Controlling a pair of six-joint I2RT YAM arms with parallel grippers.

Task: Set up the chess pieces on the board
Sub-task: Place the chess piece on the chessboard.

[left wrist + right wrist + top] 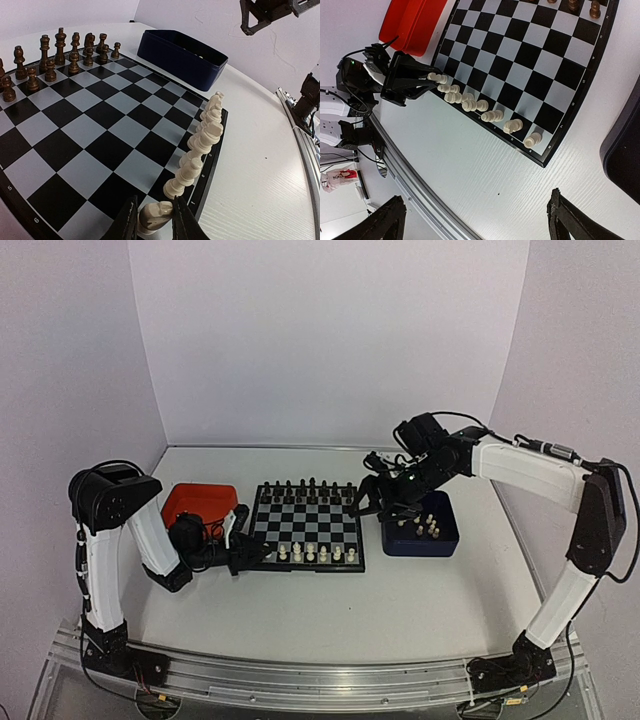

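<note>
One chess piece [156, 217] is sitting between jaws of the left gripper [155, 202] — clamped or loose, I cannot tell — one square in from the board [100, 130] corner; right gripper [477, 197] is gaping

Left tool [155, 201] straddles a cream knight [156, 216] on the board [75, 130].

You have a red tray [198, 502] at the left of the white surface [400, 610], a dark blue tray [420, 550] at the right, dark brown chessmen [305, 488] between them, and a metal rail [300, 680] nearest.
</note>
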